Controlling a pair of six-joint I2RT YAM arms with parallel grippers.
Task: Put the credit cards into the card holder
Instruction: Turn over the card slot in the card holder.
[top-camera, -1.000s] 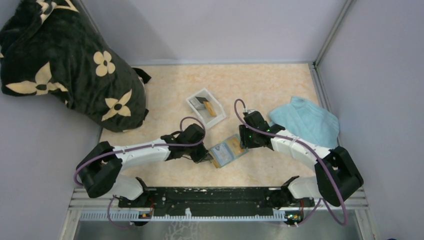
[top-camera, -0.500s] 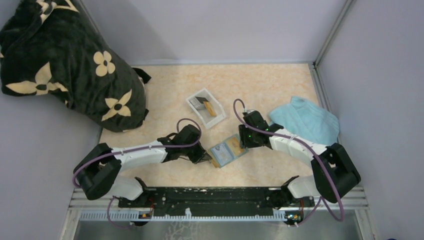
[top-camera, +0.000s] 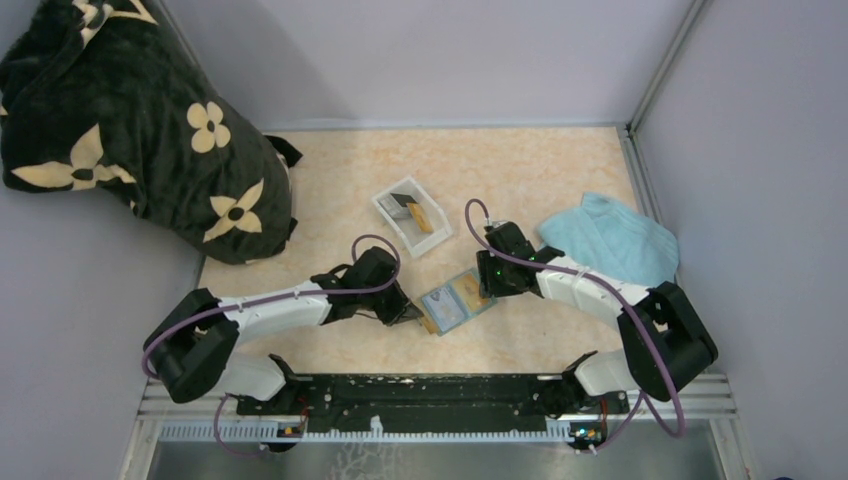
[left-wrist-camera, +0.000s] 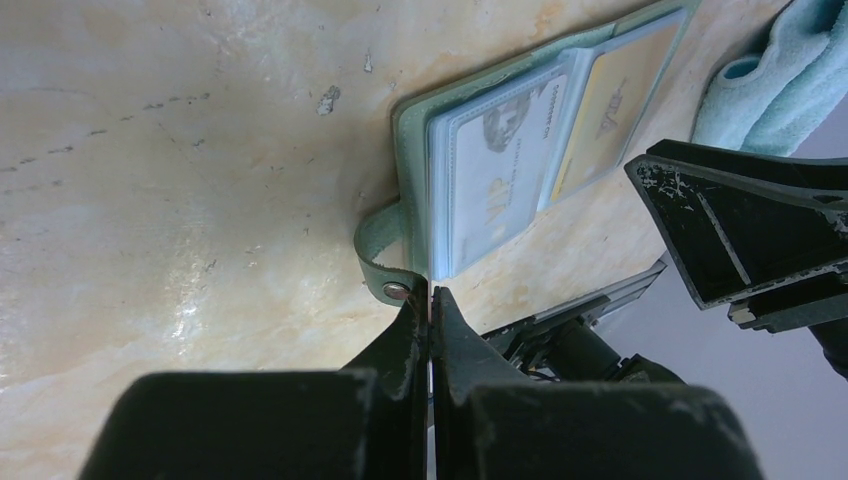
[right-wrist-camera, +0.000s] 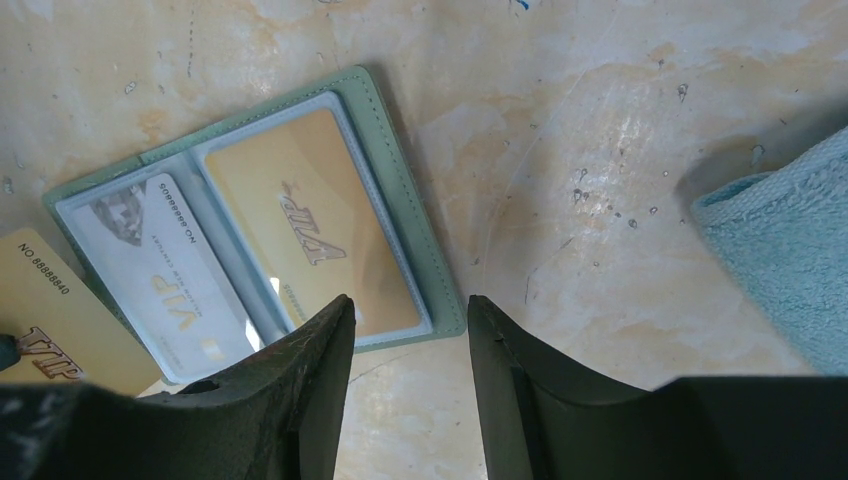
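Card holder (right-wrist-camera: 392, 170) loading: I'd hold yellow card (right-wrist-camera: 60, 310) flat, line it w/ a sleeve mouth, slide slow; right side should pin holder vs skidding.
Holder spot: open flat on table (right-wrist-camera: 600, 150), betw. my two grippers; sleeved cards (right-wrist-camera: 300, 220) show inside.
Left gripper (left-wrist-camera: 430, 292): shut tight, seemingly pinching yellow card's edge; tips just beside strap snap (left-wrist-camera: 397, 291).
Right gripper (right-wrist-camera: 410, 305): jaws part open, empty, straddling rim opposite strap; contact – can't tell.
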